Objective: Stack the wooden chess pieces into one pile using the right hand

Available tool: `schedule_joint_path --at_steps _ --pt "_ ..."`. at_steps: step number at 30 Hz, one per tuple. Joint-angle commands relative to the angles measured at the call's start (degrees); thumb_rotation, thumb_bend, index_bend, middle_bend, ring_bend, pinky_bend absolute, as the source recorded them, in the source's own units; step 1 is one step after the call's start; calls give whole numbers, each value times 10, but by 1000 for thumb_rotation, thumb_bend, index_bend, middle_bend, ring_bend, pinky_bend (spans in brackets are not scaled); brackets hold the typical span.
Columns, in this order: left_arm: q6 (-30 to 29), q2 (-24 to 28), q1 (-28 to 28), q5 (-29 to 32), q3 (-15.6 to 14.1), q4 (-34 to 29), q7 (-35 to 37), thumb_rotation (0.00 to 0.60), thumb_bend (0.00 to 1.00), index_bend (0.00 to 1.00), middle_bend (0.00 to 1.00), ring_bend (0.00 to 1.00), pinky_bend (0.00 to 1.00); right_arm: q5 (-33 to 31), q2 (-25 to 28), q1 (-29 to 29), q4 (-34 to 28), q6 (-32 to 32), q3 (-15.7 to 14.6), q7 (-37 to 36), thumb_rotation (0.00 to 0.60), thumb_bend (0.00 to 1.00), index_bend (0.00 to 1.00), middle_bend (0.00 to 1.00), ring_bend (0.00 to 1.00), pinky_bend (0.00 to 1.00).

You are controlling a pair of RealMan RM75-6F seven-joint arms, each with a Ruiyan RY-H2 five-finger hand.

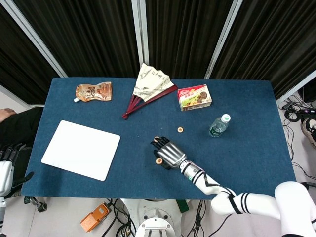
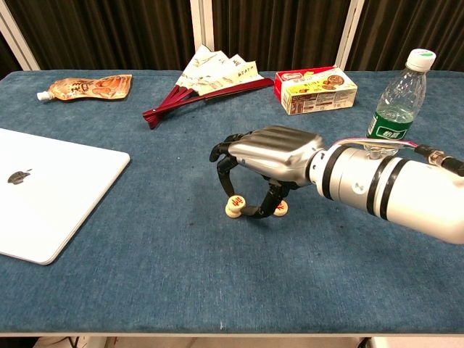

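My right hand (image 2: 270, 154) arches over the wooden chess pieces in the middle of the blue table (image 2: 145, 290). Between thumb and a finger it pinches a chess piece (image 2: 234, 204), and that piece sits on top of another one lying on the cloth. A second loose piece (image 2: 280, 209) peeks out beside the thumb. In the head view the hand (image 1: 169, 153) covers most of the group; the stacked pieces (image 1: 158, 160) show at its near edge, one piece (image 1: 157, 139) at the fingertips, and one piece (image 1: 180, 130) lies apart, farther back. My left hand (image 1: 6, 165) hangs off the table's left side, holding nothing.
A closed white laptop (image 2: 43, 192) lies on the left. Along the back are a snack pouch (image 2: 85, 87), a folding fan (image 2: 210, 76) and a biscuit box (image 2: 315, 90). A water bottle (image 2: 399, 98) stands to the right, behind my right forearm.
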State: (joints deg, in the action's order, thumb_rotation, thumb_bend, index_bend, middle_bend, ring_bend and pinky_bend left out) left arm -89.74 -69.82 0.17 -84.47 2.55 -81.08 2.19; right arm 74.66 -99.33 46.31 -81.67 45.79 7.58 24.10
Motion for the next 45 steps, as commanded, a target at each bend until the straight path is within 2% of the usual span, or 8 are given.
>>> schedule_joint_path --at_steps 1,14,20,23,28,35,45 --pt "0 0 0 1 1 1 1 600 0 179 159 124 0 1 -2 1 2 4 -3 0 600 504 507 175 137 175" --pt "-4 1 2 -2 2 -2 -2 600 0 179 159 124 0 7 8 1 -7 21 -10 -10 600 500 448 175 137 175" --pt "-5 3 2 -3 2 -4 -3 600 0 179 159 124 0 -32 7 17 16 27 36 -5 600 499 443 174 137 176" --pt "-6 4 3 -4 1 -6 -5 600 0 179 159 124 0 -75 -11 44 53 4 58 26 600 480 432 174 137 176" --pt "-5 5 6 1 0 -7 -6 600 0 178 159 124 0 -149 -52 87 121 -26 78 80 600 441 423 174 137 176" --pt "-1 4 8 6 1 -3 -4 600 0 178 159 124 0 -195 -93 122 176 -46 79 106 600 441 439 175 137 175" --pt "2 2 9 8 1 3 0 600 0 179 159 124 0 -206 -93 126 183 -41 69 94 600 442 499 176 137 176"
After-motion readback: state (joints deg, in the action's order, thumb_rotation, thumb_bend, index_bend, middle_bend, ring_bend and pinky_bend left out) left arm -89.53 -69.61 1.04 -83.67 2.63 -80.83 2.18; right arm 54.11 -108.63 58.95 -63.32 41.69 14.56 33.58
